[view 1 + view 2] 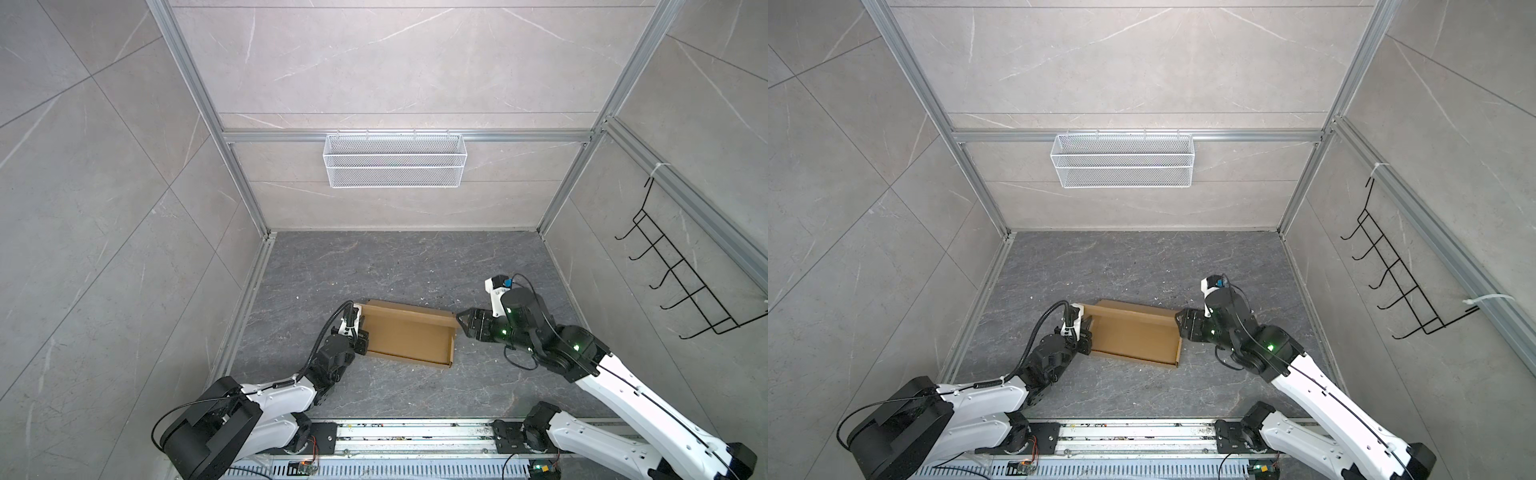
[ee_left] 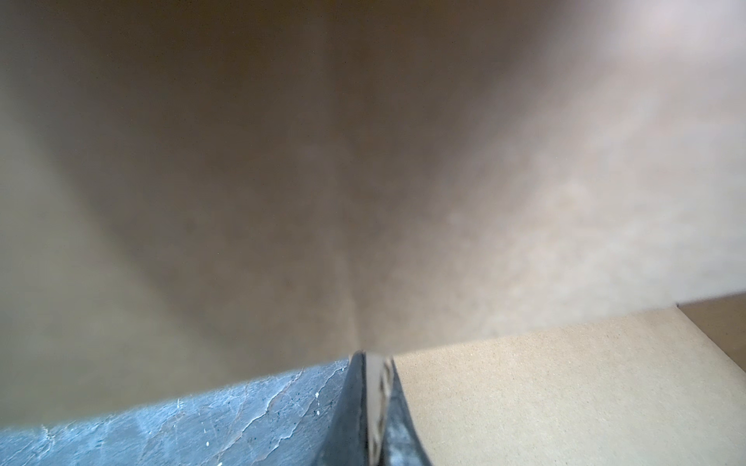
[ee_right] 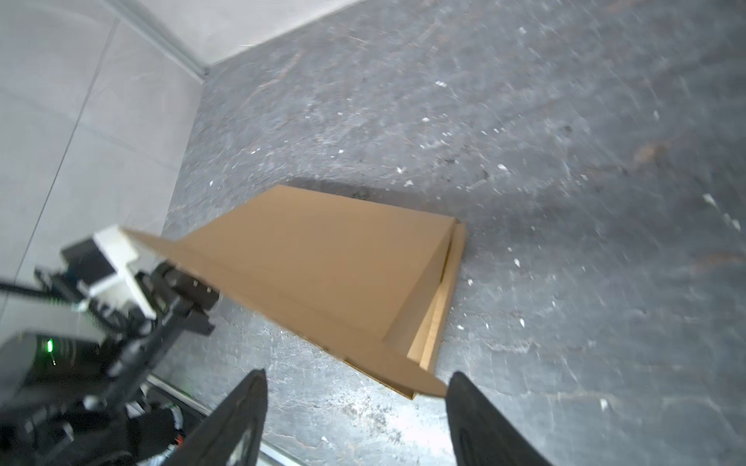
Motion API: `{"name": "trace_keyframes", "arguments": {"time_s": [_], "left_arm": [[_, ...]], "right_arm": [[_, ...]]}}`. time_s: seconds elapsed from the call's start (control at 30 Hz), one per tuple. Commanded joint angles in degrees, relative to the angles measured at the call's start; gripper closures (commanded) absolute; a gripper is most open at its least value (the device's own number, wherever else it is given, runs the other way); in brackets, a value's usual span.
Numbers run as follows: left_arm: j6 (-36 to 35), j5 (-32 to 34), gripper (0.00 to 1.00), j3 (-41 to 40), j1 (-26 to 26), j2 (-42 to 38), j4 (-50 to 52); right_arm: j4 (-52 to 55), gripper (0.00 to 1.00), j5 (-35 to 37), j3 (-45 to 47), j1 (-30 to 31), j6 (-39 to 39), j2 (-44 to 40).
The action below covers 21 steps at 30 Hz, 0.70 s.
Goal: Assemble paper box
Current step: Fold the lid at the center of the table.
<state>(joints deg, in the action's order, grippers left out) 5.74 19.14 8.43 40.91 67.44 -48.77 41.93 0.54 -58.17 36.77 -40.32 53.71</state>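
The brown cardboard paper box [image 1: 405,336] [image 1: 1133,332] lies on the dark stone floor as a shallow tray, with its far long panel raised and leaning. My left gripper [image 1: 360,334] [image 1: 1088,332] [image 2: 373,357] is shut on the box's left end wall. In the left wrist view a corrugated edge shows between the fingers [image 2: 351,403], and blurred cardboard [image 2: 565,383] fills most of the picture. My right gripper [image 1: 459,319] [image 1: 1177,318] [image 3: 357,373] is open at the box's right end, beside the raised panel's corner. Its fingers hold nothing, and one fingertip [image 3: 458,383] is close to a corner of the box [image 3: 323,274].
A white wire mesh basket [image 1: 395,160] hangs on the back wall. A black wire hook rack [image 1: 681,282] hangs on the right wall. Aluminium frame posts edge the floor, and the arms' base rail [image 1: 415,432] runs along the front. Small white specks litter the floor.
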Motion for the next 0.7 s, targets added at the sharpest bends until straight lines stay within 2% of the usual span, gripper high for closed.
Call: {"name": "trace_keyframes", "arguments": {"time_s": [0.0, 0.13, 0.27, 0.47, 0.67], "left_arm": [[-1.1, -1.7, 0.98, -0.4, 0.6, 1.1, 3.8], [-1.3, -1.3, 0.98, -0.3, 0.8, 1.1, 3.9], [-1.6, -1.2, 0.98, -0.2, 1.0, 0.8, 4.1], [-1.3, -1.0, 0.97, -0.2, 1.2, -0.3, 4.9], [-1.0, -1.1, 0.96, 0.1, 1.5, -2.4, 7.2]], "right_arm": [[5.6, 0.28, -7.3, -3.3, -3.4, -7.1, 3.8], [5.8, 0.28, -15.4, -3.8, -8.2, -10.9, 9.3], [2.9, 0.29, -22.6, -2.7, -9.4, -13.2, 14.5], [-3.2, 0.3, -28.3, 0.1, -9.7, -16.5, 17.9], [-7.5, 0.31, -30.0, 3.4, -9.7, -20.1, 18.2]]}}
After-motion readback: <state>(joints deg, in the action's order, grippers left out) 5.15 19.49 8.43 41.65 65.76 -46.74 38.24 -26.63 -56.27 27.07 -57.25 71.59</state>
